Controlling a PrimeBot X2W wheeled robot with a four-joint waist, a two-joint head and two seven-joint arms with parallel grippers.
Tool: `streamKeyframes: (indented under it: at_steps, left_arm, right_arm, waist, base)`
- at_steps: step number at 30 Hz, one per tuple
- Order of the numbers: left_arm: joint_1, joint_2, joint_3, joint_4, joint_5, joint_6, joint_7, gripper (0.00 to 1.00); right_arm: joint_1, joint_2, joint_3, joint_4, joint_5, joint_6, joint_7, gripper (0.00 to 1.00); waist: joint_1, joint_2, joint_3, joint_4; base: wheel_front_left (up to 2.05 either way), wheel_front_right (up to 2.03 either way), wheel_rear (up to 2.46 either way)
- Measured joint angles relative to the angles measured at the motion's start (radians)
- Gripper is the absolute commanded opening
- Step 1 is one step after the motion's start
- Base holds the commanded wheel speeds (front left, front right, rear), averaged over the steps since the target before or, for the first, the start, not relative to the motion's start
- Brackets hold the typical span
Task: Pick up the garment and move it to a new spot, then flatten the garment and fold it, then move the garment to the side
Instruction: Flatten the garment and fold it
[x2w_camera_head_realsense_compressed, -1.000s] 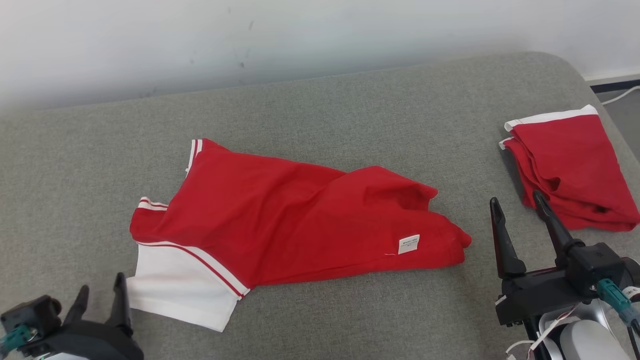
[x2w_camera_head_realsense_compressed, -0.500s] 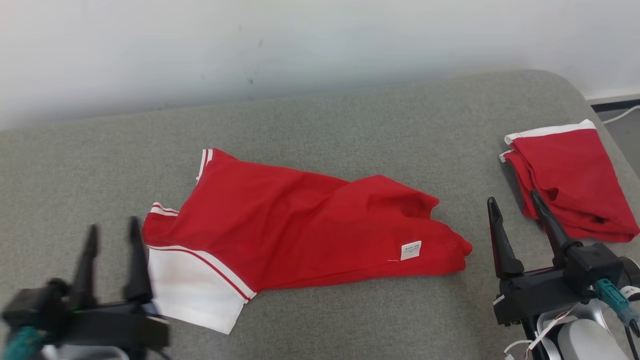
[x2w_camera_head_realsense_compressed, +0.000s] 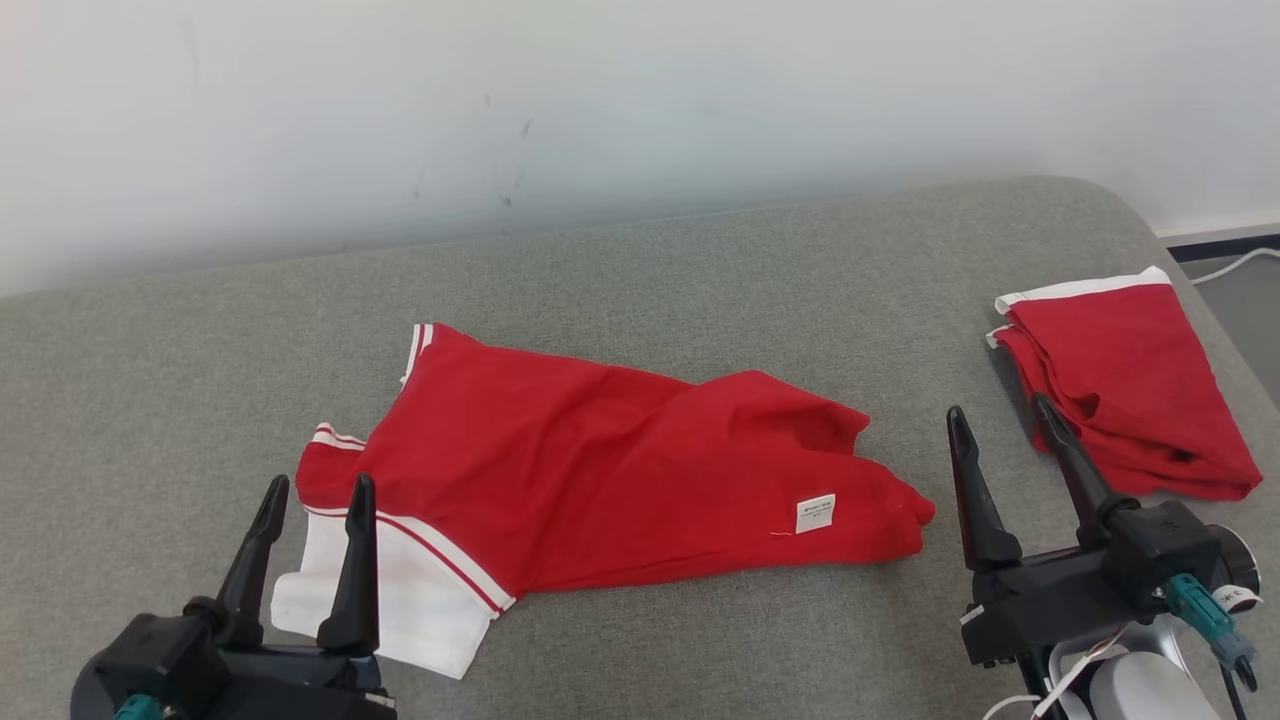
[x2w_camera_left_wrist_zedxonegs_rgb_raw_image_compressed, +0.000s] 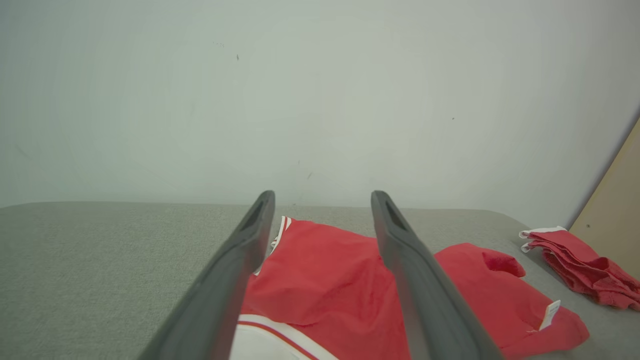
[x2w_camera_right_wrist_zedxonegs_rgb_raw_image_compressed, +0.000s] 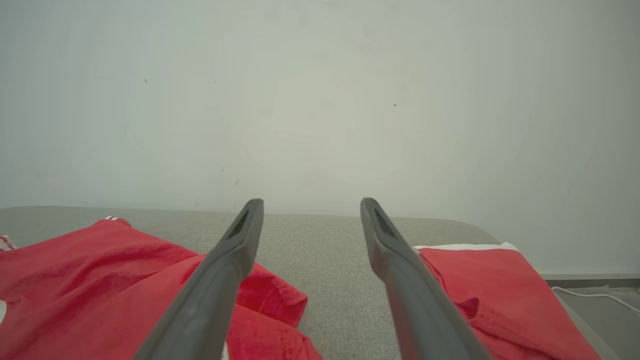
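Garment (x2w_camera_head_realsense_compressed: 620, 470) lies crumpled, ungrasped on surface (x2w_camera_head_realsense_compressed: 700, 290); left gripper (x2w_camera_head_realsense_compressed: 320, 482) and right gripper (x2w_camera_head_realsense_compressed: 997, 407) fingers apart, all steps pending.

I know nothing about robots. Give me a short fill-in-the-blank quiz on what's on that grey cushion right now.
1. The garment in the middle is mostly ____.
2. Its tag is ____.
3. The folded cloth lies on the robot's ____.
4. The left gripper and right gripper both have jaws ____.
Missing words: red, white, right, open.
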Motion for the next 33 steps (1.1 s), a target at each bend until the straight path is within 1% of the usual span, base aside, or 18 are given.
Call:
streamKeyframes:
  at_steps: [18, 26, 29, 31, 33]
  left_arm:
    - [0.011, 0.006, 0.006, 0.023, 0.007, 0.002, 0.002, 1.00]
    - [0.016, 0.072, 0.048, 0.119, -0.005, 0.009, 0.119, 1.00]
    - [0.017, 0.082, 0.046, 0.159, -0.021, -0.002, 0.163, 1.00]
    - [0.016, 0.094, 0.046, 0.193, -0.023, -0.017, 0.193, 1.00]
    - [0.011, 0.111, 0.054, 0.224, -0.025, -0.017, 0.217, 1.00]
  right_arm:
    - [0.008, -0.006, -0.002, -0.018, 0.000, 0.000, -0.001, 1.00]
    - [0.008, -0.009, 0.001, -0.030, 0.000, 0.000, 0.000, 1.00]
    - [0.008, -0.010, 0.002, -0.031, 0.000, 0.000, 0.000, 1.00]
    - [0.007, -0.011, 0.001, -0.035, 0.000, 0.000, 0.000, 1.00]
    - [0.007, -0.012, 0.002, -0.038, 0.000, 0.000, 0.000, 1.00]
  waist:
    - [0.0000, 0.0000, 0.016, -0.002]
    - [0.0000, 0.0000, 0.029, -0.005]
    - [0.0001, 0.0001, 0.039, -0.009]
    - [0.0002, 0.0001, 0.046, -0.011]
    - [0.0002, 0.0001, 0.053, -0.013]
  base:
    - [0.00, 0.00, 0.00]
    - [0.00, 0.00, 0.00]
    - [0.00, 0.00, 0.00]
    - [0.00, 0.00, 0.00]
    - [0.00, 0.00, 0.00]
